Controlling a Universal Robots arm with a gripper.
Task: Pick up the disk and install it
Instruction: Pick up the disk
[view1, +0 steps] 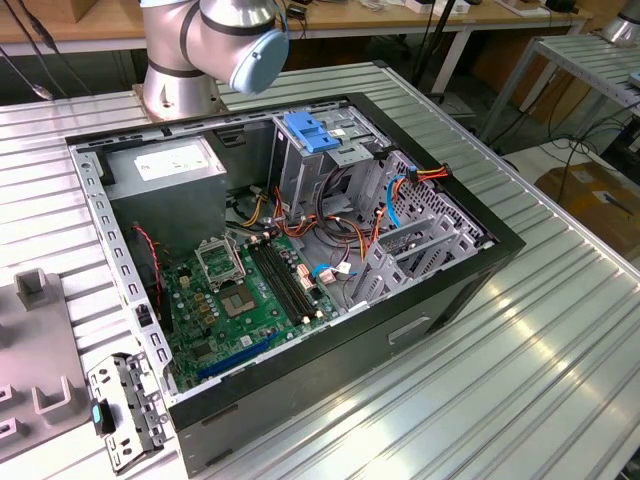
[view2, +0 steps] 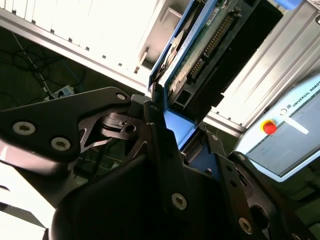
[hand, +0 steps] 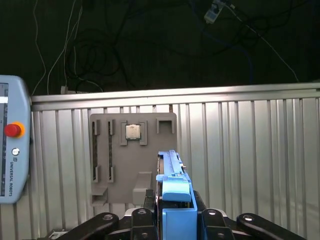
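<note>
While gripper (hand: 172, 202) clamps disk (hand: 170, 167) edgewise, table (hand: 250, 160) beyond

Blue-railed disk (hand: 173, 192), black gripper (hand: 175, 216) — green motherboard (view1: 245, 290), ribbed silver table (view1: 520, 350), grey tray (hand: 116, 167).

- Arm (view1: 200, 35): rounded silver-grey metal, with one round light-blue end cap (view1: 258, 58).
- Base (view1: 165, 95): plain silver cylinder.
- Gripper (view2: 177, 122): matt black angular link plates (view2: 60, 125), silver socket-head screws (view2: 179, 201) at the pivots.
</note>
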